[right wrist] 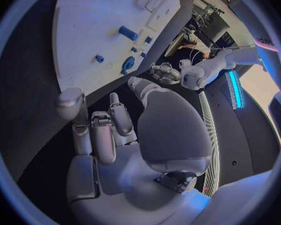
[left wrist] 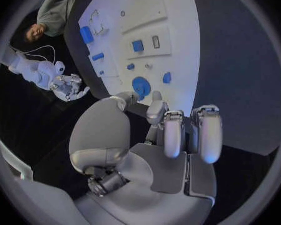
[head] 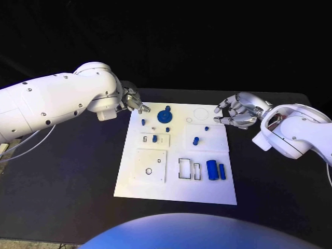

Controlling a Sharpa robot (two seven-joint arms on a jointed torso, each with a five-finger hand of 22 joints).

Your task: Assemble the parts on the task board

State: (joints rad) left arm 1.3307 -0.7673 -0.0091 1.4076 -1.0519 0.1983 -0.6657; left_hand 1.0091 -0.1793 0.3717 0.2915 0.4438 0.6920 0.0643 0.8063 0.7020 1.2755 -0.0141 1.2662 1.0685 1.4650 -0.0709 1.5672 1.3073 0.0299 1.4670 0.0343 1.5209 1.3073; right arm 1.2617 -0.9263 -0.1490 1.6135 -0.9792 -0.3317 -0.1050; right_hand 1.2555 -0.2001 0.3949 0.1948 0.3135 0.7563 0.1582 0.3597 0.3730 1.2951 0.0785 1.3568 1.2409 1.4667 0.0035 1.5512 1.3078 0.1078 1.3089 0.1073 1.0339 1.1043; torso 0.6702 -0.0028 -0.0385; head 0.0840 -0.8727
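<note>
Nearest, two blue blocks (head: 216,170) are laid loose beside empty slots on the task board (head: 176,193), prob. awaiting insertion. Farther, a blue gear (head: 165,115) is seated. Left hand (head: 132,100) and right hand (head: 238,111) are held empty, fingers loosely curled, flanking the far corners.

We see the white task board (head: 176,194) lying flat mid-table. On it a blue round gear-like part (head: 165,115) stands near the far edge, small blue pieces (head: 196,140) dot the middle, and two blue cylinders (head: 216,170) lie side by side toward its near right corner.
</note>
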